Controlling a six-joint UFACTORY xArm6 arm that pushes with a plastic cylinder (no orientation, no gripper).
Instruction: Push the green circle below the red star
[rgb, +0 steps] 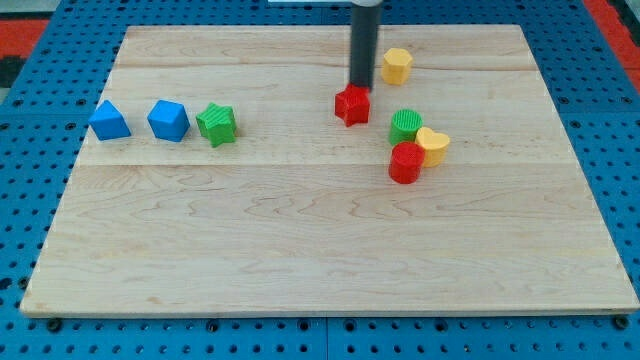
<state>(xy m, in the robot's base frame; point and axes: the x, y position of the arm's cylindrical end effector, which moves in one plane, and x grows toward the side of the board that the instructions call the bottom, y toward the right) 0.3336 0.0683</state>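
Green circle (405, 124), ribbed top, upright, touching red cylinder (405, 163)

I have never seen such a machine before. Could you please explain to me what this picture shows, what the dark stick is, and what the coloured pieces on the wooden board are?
One camera looks down at a pale wooden board. The dark rod is a robot arm's end; my tip stands just above the red star block. It only pushes blocks; nothing is held. To the star's lower right sit a green round block, a yellow heart-shaped block and a red round block, close together. A yellow block lies at the top. At the left are two blue blocks and a green star block.
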